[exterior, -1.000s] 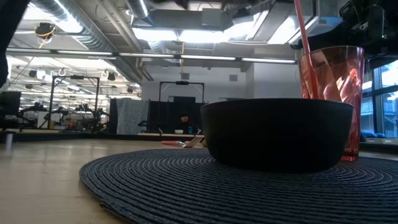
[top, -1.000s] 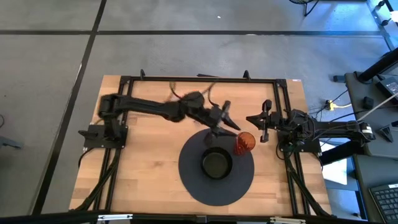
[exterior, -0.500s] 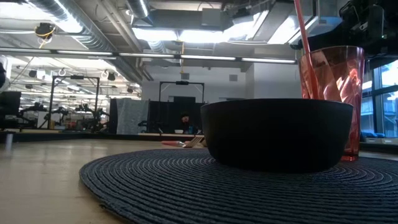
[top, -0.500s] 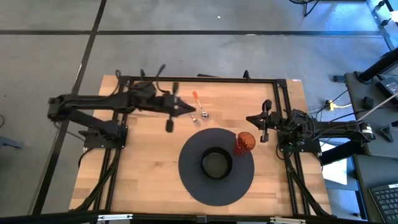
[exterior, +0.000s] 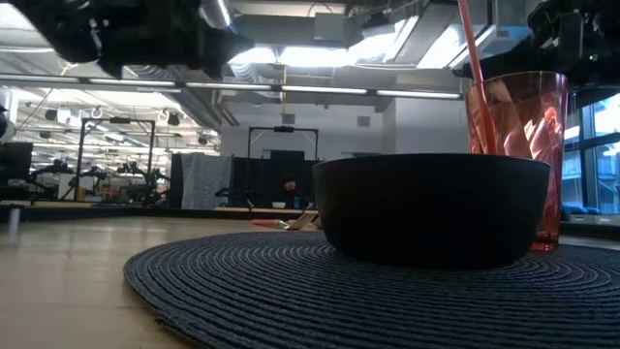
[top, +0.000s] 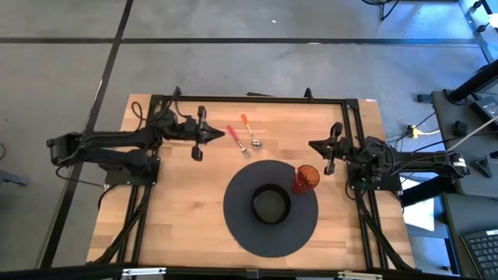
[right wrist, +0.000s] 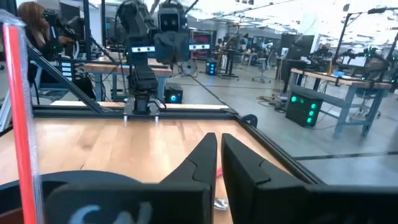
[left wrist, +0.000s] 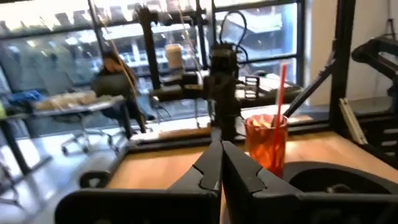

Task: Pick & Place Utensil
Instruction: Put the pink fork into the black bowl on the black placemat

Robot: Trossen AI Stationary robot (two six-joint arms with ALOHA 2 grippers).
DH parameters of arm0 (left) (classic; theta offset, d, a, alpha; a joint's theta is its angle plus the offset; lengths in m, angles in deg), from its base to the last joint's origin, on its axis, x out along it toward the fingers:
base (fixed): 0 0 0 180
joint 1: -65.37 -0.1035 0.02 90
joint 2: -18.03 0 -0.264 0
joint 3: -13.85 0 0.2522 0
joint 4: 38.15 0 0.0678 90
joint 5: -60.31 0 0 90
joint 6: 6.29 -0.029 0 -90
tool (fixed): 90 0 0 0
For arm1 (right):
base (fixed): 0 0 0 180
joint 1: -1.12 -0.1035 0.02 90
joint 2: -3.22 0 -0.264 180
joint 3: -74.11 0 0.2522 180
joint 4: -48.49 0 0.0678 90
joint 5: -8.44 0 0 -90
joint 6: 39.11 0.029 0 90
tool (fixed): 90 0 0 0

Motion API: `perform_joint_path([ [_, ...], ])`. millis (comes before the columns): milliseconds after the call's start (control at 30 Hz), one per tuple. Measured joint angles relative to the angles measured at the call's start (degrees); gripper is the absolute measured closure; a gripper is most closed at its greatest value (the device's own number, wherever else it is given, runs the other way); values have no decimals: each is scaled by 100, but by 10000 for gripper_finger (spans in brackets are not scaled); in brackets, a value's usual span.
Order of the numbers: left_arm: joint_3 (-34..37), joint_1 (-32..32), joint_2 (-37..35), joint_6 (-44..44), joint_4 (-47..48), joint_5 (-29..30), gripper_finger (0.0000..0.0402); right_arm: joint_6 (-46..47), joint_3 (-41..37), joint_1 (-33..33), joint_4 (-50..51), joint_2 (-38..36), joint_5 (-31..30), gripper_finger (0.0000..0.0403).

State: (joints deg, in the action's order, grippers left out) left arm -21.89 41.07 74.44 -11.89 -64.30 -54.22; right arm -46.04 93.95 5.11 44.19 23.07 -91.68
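Note:
A red cup (top: 306, 177) stands on the right edge of a round dark placemat (top: 241, 225), and a red straw (exterior: 472, 58) leans upright inside it. A black bowl (top: 271, 204) sits at the mat's middle. Two utensils, one red-handled (top: 233, 137) and one orange-handled (top: 248, 129), lie flat on the wood beyond the mat. My left gripper (top: 220, 134) hovers shut and bare over the table's far left, pointing level toward the cup (left wrist: 266, 140). My right gripper (top: 313, 145) waits shut at the far right.
A black frame (top: 257, 99) runs along the table's far edge and both sides. Bare wood (top: 179, 210) lies left of the mat. In the left wrist view a person (left wrist: 118, 81) sits in the room beyond the table.
My left gripper has drawn back from above the cup toward the table's left edge, sinking a little, and its fingers have shut on nothing. The cup, the straw in it and the bowl have stayed put.

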Motion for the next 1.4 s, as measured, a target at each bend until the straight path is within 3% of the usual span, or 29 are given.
perform_joint_path([
  [200,571,-220,-1292,82,-152,358,401,-87,0,1,-39,-1,1,377],
  [400,723,-220,-2526,85,819,421,401,69,0,2,-29,-1,16,377],
  [467,772,-214,-2701,87,1164,860,400,70,0,0,-30,0,17,377],
  [567,955,-225,-2728,-68,1523,1446,400,79,0,0,-31,0,18,377],
  [967,1440,-416,-2413,-201,1285,1676,400,54,0,2,-33,0,14,377],
  [1400,1440,-861,-1699,-151,1101,1093,400,45,0,2,-33,-1,14,377],
])
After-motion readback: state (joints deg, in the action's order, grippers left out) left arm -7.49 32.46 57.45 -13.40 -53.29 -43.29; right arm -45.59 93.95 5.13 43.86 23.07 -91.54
